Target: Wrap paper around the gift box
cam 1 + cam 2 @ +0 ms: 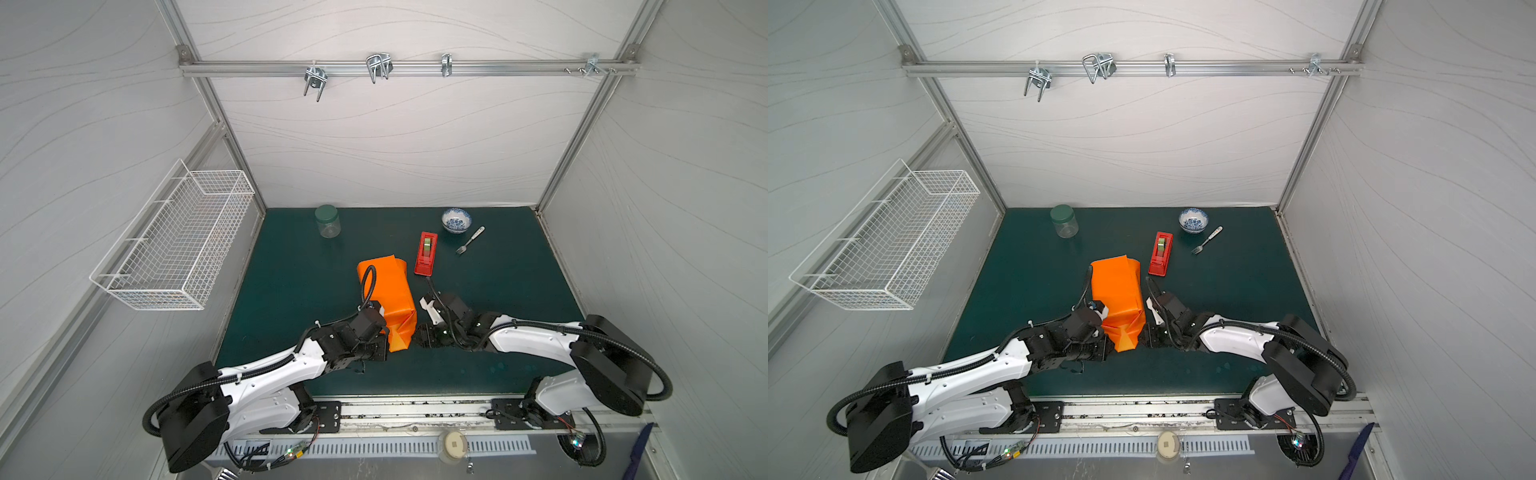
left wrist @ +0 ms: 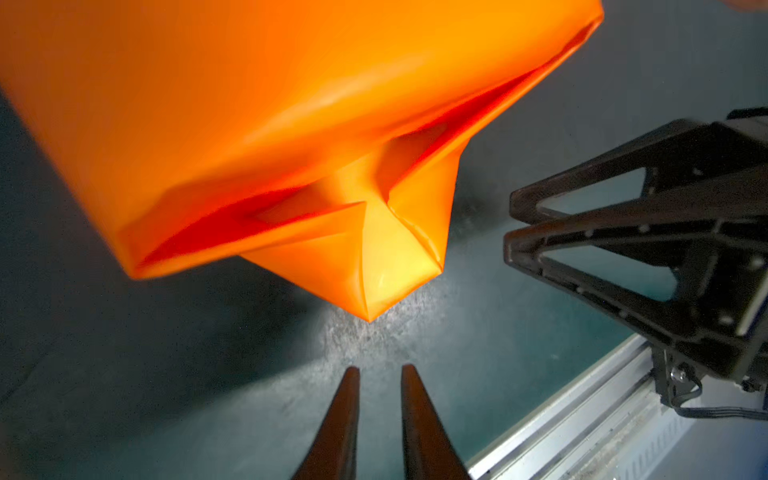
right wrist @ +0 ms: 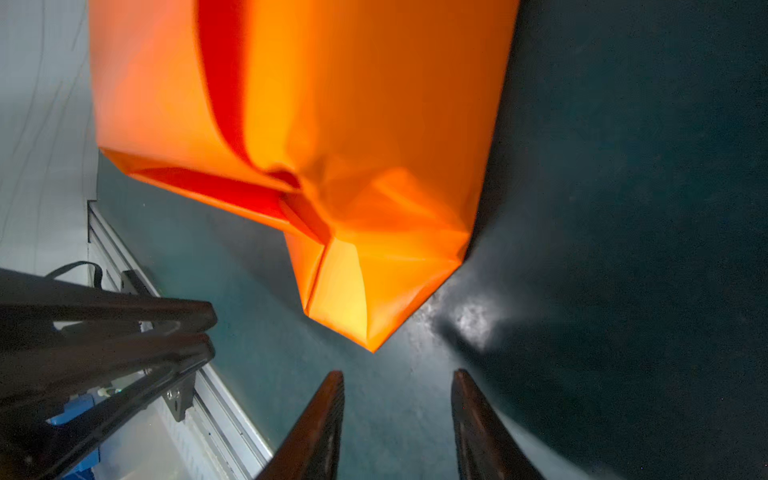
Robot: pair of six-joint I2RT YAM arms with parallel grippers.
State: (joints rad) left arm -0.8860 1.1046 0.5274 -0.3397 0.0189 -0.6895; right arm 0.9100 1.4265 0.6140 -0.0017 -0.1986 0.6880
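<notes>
The green mat [image 1: 498, 291] bears paper [image 1: 386, 286], jar [image 1: 327, 222], tape dispenser [image 1: 426, 253], bowl [image 1: 456, 220], fork [image 1: 469, 240].

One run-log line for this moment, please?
paper: parcel, pointed end flap | left end effector: slightly open, empty | right end effector: open, empty

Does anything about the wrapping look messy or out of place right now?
Yes. At the near end, the paper juts out as a loose pointed flap with gaping folds beside it, not pressed flat.

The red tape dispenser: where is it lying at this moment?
In both top views the tape dispenser lies on the green mat, just right of the orange paper bundle's far end, with the bowl and fork farther back.
</notes>
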